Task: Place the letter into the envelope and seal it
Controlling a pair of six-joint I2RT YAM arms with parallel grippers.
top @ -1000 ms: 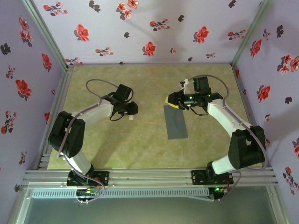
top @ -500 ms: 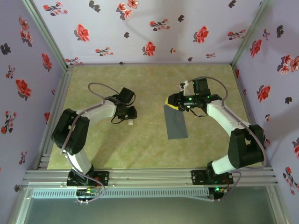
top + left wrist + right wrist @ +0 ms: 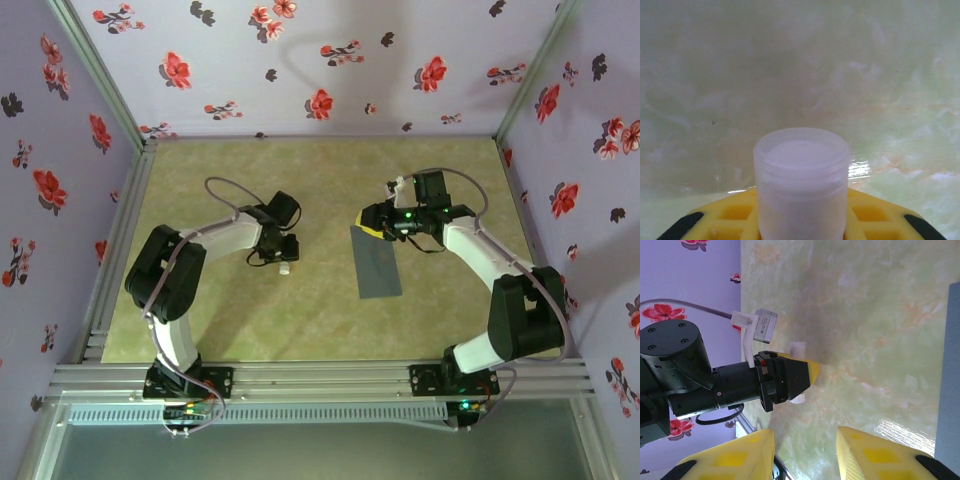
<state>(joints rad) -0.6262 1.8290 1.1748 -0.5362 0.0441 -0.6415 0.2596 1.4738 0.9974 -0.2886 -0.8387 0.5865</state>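
Observation:
The slate-grey envelope [image 3: 376, 262] lies flat on the table right of centre; its edge also runs down the right side of the right wrist view [image 3: 951, 365]. The letter is hidden from view. My left gripper [image 3: 283, 252] is part open around a small white stick [image 3: 286, 267], seen close up as a ribbed white tube [image 3: 801, 185] between yellow fingers [image 3: 875, 222]. It is down at the table left of the envelope. My right gripper [image 3: 364, 221] stands open at the envelope's far end, nothing between its yellow fingers [image 3: 730, 460]. Its camera sees the left gripper [image 3: 790, 380] and the stick [image 3: 797, 399].
The green marbled table [image 3: 300, 310] is walled on three sides by purple flowered panels [image 3: 300, 70]. An aluminium rail [image 3: 320, 380] runs along the near edge, by both arm bases. Open floor lies between the stick and the envelope.
The left arm has moved lower and a little nearer, carrying the white stick down to the table. The right arm and the envelope have stayed put.

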